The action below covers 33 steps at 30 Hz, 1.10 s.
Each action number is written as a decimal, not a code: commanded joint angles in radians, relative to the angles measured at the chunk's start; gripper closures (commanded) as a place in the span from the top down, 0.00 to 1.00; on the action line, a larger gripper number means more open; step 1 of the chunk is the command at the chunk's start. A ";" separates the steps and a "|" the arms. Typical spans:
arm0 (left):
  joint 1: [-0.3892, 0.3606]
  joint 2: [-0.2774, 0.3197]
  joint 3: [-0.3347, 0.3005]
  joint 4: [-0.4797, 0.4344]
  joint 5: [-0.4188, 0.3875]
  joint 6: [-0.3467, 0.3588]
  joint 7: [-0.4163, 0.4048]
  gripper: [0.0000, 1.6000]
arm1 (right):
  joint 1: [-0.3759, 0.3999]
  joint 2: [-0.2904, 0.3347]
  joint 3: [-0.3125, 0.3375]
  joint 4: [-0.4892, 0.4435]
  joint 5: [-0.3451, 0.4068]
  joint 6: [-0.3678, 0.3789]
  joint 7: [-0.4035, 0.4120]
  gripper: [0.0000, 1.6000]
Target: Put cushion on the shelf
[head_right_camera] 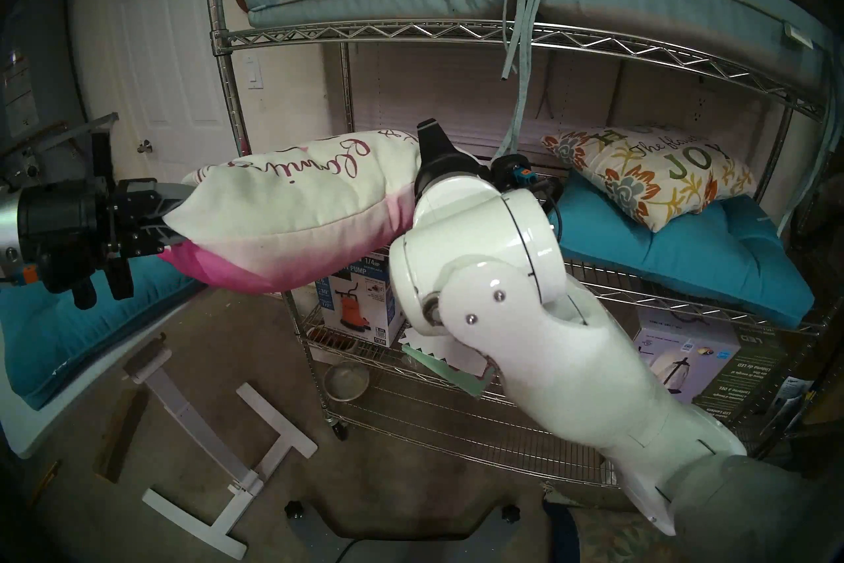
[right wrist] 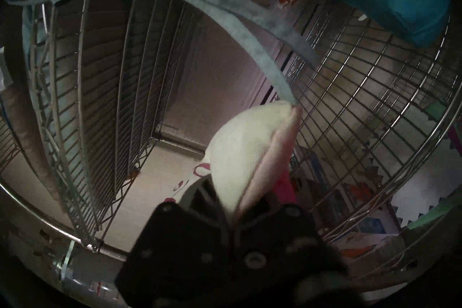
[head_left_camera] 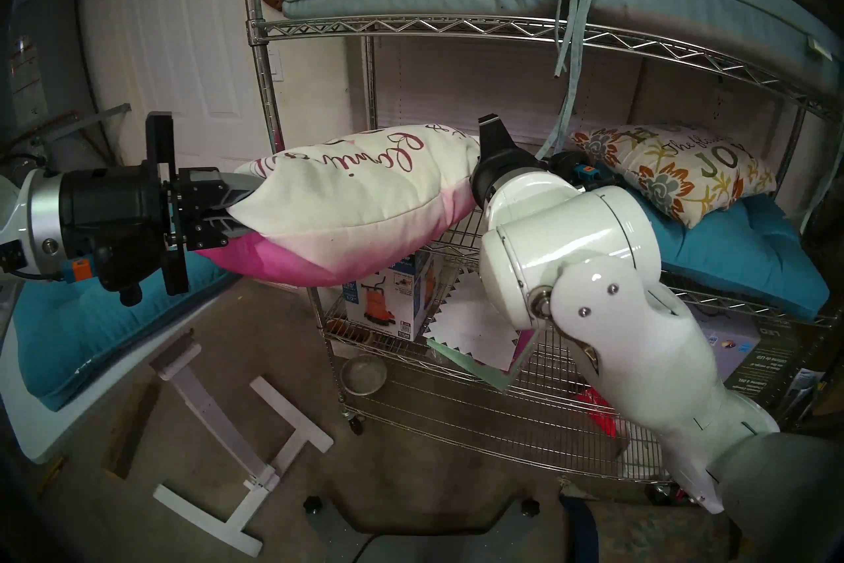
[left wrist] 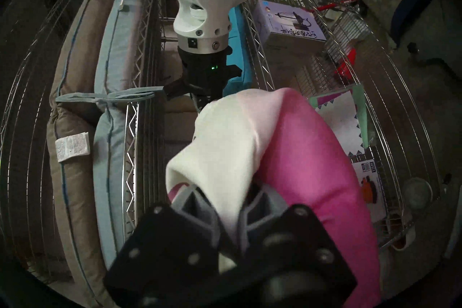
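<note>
The cream-and-pink cushion (head_left_camera: 351,201) hangs in the air at the shelf's (head_left_camera: 456,28) 9 o'clock end, level with the middle tier. The left end effector (head_left_camera: 237,208) pinches its near corner. The head views partly hide the right end effector behind its own wrist; the right wrist view shows that end effector (right wrist: 233,202) pinching the far corner. The cushion's script lettering is cut off and unreadable.

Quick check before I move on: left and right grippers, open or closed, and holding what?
Left gripper: closed on one corner of the cream-and-pink cushion.
Right gripper: closed on the cushion's opposite corner.
</note>
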 commanded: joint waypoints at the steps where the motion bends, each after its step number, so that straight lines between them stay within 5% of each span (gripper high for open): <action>1: -0.030 0.084 0.035 0.000 0.063 0.045 0.042 0.00 | 0.047 0.012 0.038 0.049 0.005 0.016 0.025 0.00; 33: -0.142 0.318 0.260 0.000 0.256 0.226 0.244 0.00 | 0.109 0.096 0.169 0.279 0.088 0.112 0.103 0.00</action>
